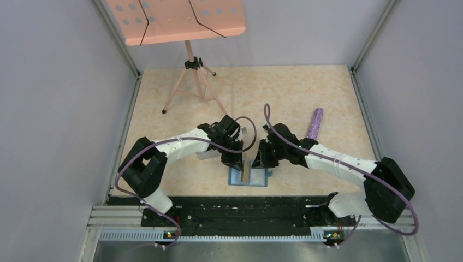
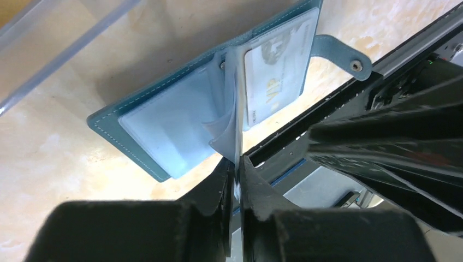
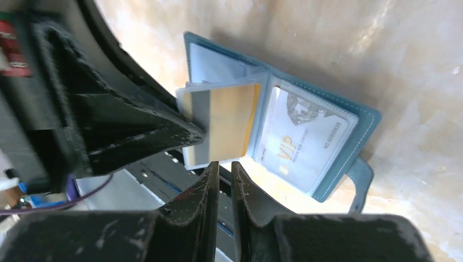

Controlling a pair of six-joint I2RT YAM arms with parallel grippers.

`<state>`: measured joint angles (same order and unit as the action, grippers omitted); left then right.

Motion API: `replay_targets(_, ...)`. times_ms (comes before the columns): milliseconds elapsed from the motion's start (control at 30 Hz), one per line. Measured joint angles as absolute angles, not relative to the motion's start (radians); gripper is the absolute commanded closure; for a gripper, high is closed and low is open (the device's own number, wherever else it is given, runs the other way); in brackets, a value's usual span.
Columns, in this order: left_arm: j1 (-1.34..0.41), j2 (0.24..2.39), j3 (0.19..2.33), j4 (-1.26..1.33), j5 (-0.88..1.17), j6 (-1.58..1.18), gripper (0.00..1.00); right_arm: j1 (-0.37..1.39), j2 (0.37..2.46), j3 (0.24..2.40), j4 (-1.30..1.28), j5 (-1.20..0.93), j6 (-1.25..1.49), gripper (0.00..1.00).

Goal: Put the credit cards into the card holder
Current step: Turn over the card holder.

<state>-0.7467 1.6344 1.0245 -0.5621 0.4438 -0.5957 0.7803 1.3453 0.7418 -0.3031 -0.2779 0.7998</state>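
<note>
- Left gripper [image 2: 236, 161]: clamped on an upright inner sleeve [image 2: 223, 123] of the card holder [image 2: 104, 121], which lies open on the table [image 1: 327, 93] between both grippers. If the pinch slips, the sleeve probably falls flat.
- Yellow-gold card [image 3: 232, 117]: in that sleeve, depth unclear, so it may slide out.
- Right gripper [image 3: 225, 164]: jaws barely parted and empty, just right of the card. A skewed push could buckle it.

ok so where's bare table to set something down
Free: far centre of the table between the tripod and the purple tube, and right of that tube. Crowded: around the card holder, where left pincer and right pincer meet.
</note>
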Motion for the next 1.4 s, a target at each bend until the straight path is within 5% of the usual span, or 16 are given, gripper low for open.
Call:
replay_targets(67, -0.747, 1.639, 1.037, -0.565, 0.454, -0.594, 0.66, 0.757, 1.293, 0.742, -0.312, -0.274, 0.809, 0.85)
replay_targets(200, -0.749, 1.665, 1.044, -0.545, 0.500, -0.600, 0.63, 0.698, 1.216, 0.738, -0.339, -0.266, 0.816, 0.85)
replay_targets(1400, -0.846, 1.989, 1.231, -0.437, 0.773, -0.605, 0.54, 0.591, 1.048, 0.690, -0.578, -0.148, 0.804, 0.83)
